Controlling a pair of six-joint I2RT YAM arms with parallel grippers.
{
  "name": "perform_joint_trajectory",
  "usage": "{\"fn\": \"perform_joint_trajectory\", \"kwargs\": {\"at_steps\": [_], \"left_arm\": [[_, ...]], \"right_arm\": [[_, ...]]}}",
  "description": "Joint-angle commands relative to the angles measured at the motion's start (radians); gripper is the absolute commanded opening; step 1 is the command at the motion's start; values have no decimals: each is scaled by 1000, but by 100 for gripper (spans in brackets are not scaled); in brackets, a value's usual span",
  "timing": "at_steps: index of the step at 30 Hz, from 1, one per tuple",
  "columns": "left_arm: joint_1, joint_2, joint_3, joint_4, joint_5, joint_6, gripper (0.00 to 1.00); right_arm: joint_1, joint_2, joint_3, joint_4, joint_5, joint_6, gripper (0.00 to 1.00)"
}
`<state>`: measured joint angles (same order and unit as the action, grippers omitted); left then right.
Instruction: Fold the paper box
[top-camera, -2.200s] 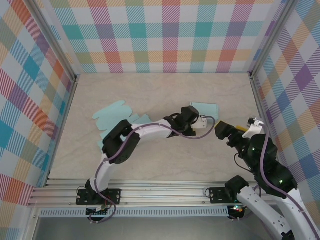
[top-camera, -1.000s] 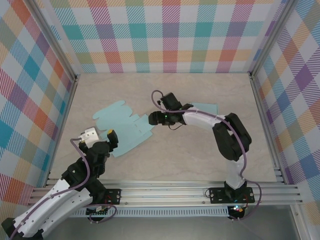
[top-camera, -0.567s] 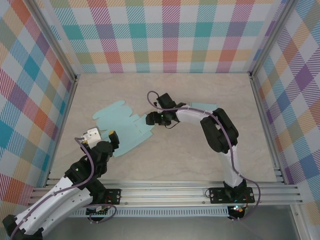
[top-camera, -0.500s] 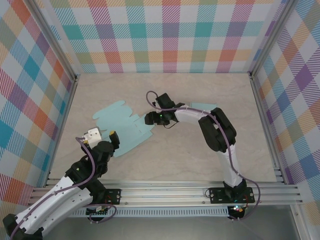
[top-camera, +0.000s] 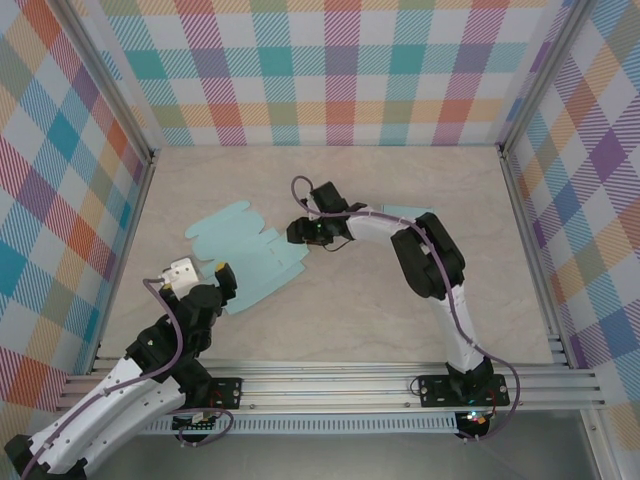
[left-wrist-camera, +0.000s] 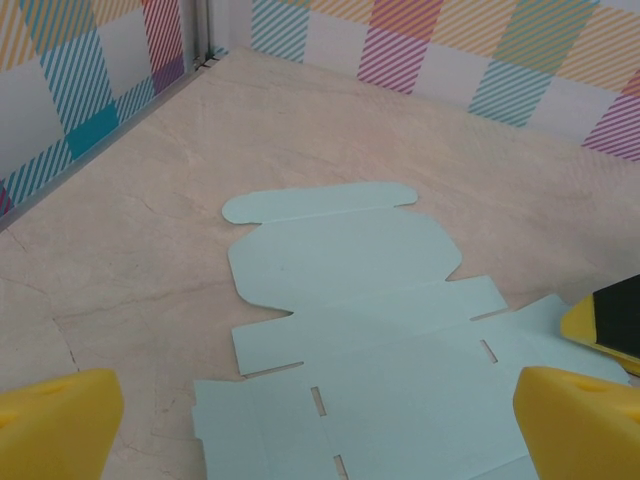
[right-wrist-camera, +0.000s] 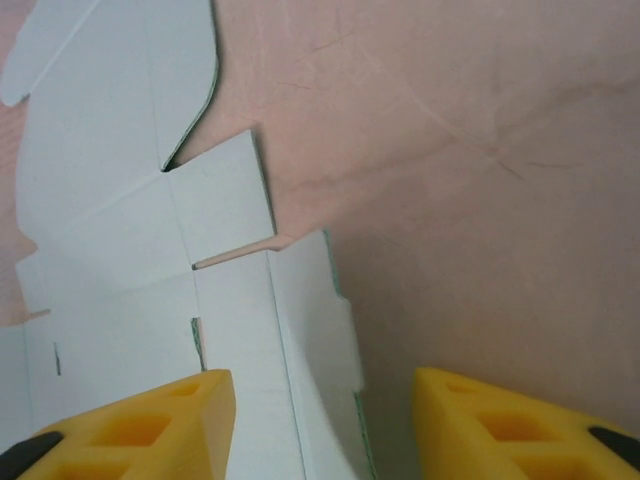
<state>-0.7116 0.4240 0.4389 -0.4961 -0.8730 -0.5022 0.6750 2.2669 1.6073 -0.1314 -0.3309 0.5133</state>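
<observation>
Nearby, second blue sheet (top-camera: 405, 210) part-hidden behind right arm (top-camera: 425, 260); paper box (top-camera: 240, 255) flat.

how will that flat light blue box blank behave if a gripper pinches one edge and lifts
Probably floppy: the box blank is a thin, flat sheet with creases and slits, so it would likely bend along those. Likely light, and apt to slide on the smooth table if pushed.

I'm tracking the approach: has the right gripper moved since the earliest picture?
Yes. The right gripper has swung left, away from the right side rail, to the right edge of the paper box.
</observation>
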Motion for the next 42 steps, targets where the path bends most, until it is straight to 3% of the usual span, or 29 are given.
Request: {"fn": "perform_joint_trajectory", "kwargs": {"at_steps": [1, 6, 12, 19, 26, 31, 34, 38, 42], "left_arm": [[12, -8, -5, -8, 0, -8, 100], [12, -1, -11, 8, 19, -9, 100], [12, 11, 3, -4, 26, -4, 100], [13, 21, 24, 32, 101, 54, 100], [14, 110, 45, 124, 187, 95, 100], [56, 253, 95, 275, 378, 232, 100], [95, 347, 147, 359, 586, 443, 98], [139, 374, 127, 558, 711, 636, 93], [215, 408, 179, 612, 1007, 796, 92]], "right_arm": [[43, 42, -8, 67, -67, -9, 47], [58, 42, -20, 74, -24, -11, 34], [64, -41, -87, 70, 80, -52, 1], [70, -324, -366, 79, 321, -179, 0], [72, -573, -535, 32, 449, -346, 0], [72, -711, -560, -51, 476, -476, 0], [72, -768, -561, -93, 432, -565, 0], [72, -830, -574, -114, 379, -670, 0], [70, -917, -593, -110, 295, -743, 0]]}}
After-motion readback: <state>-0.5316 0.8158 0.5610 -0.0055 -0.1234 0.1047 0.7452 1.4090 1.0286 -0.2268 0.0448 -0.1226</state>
